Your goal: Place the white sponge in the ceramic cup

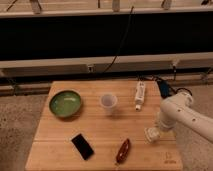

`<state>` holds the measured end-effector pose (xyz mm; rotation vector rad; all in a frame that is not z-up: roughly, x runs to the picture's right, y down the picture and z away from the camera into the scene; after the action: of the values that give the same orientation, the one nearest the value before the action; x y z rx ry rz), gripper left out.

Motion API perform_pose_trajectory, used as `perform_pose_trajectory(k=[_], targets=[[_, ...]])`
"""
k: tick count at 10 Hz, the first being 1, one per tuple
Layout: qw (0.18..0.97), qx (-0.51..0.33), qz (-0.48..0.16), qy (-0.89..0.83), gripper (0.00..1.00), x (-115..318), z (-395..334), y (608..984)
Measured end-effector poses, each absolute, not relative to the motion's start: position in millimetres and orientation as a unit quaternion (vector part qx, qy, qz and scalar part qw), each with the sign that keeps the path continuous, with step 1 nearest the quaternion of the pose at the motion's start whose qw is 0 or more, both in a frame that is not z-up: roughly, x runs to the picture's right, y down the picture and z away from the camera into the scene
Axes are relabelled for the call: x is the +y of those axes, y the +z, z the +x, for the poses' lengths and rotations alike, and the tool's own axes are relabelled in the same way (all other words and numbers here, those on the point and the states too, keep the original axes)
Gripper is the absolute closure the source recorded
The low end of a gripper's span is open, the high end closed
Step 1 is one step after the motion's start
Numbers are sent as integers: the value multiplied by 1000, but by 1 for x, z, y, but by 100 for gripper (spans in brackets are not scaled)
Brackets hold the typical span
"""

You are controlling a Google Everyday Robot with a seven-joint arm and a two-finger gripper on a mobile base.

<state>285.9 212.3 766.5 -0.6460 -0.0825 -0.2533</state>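
The ceramic cup (pixel 108 102) stands upright near the middle of the wooden table, pale and without a handle. My gripper (pixel 152 134) is at the right front of the table, low over the wood at the end of the white arm (pixel 182 116). It is shut on a small off-white lump, the white sponge (pixel 149 133), which is partly hidden by the fingers. The cup is well to the left of the gripper and farther back.
A green bowl (pixel 65 103) sits at the table's left. A long white tube (pixel 140 94) lies behind the gripper, a black phone (pixel 82 146) and a reddish-brown object (pixel 123 150) near the front edge. Cables (pixel 165 86) hang off the right rear corner of the table (pixel 60 145).
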Motion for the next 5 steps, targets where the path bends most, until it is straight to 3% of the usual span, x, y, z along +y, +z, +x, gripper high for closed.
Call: perform_pose_trajectory(k=[5], targets=[[939,-35,-309,-147,100,183,270,761]])
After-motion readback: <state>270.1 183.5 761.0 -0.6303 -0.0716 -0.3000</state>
